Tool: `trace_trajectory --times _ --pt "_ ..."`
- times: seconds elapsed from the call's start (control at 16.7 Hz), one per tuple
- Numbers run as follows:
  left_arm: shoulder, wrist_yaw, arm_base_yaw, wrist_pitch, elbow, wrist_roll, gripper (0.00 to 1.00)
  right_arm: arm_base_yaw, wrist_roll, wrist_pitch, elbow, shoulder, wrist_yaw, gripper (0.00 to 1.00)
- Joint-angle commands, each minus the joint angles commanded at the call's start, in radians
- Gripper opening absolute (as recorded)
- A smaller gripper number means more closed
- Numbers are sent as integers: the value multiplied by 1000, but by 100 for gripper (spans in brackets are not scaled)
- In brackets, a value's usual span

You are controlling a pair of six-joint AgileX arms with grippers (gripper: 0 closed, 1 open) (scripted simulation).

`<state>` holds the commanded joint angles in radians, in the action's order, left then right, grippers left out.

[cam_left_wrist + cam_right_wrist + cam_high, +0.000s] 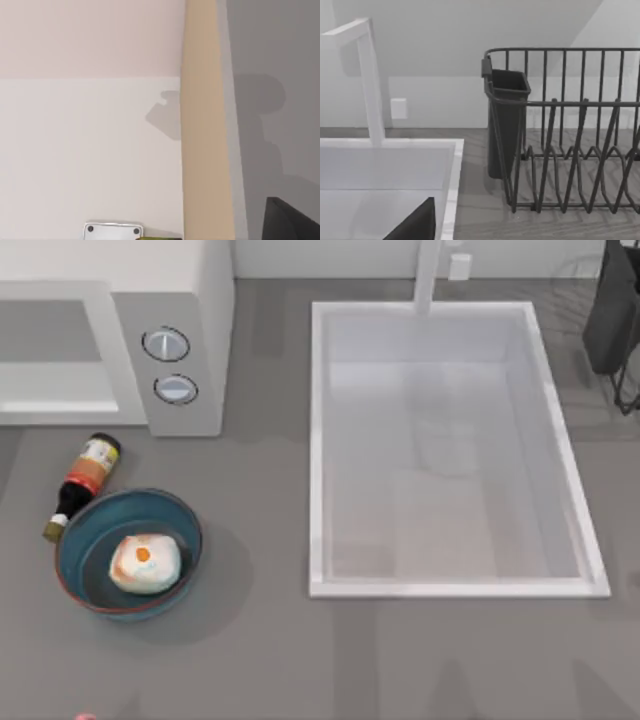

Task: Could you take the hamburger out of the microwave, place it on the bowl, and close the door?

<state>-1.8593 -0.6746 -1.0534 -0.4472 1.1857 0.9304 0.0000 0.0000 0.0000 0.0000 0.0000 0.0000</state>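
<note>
The hamburger (145,563), a pale bun with an orange patch, rests inside the blue bowl (75,570) near the table's front left. Behind them at the back left stands the white microwave (200,290), its two silver knobs (166,344) facing the front. Left of the knobs a white frame (115,360) surrounds a pale grey area; I cannot tell whether the door lies across it. A dark part of my left gripper (292,222) faces a pale wall. A dark part of my right gripper (415,225) hangs over the sink's edge.
A brown sauce bottle (85,480) lies between the microwave and the bowl, touching the bowl's rim. A large white sink (318,440) with a faucet (428,275) fills the middle and right. A dark wire dish rack (615,320) stands at the back right.
</note>
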Motion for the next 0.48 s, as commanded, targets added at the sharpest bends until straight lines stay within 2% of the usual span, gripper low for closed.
trace_trajectory --times 0.18,0.48 --pt "-24 -1 -1 61 -52 1 0 0 0 0 0 0 0 100" --pt "-17 0 5 61 -54 -1 0 0 0 0 0 0 0 100"
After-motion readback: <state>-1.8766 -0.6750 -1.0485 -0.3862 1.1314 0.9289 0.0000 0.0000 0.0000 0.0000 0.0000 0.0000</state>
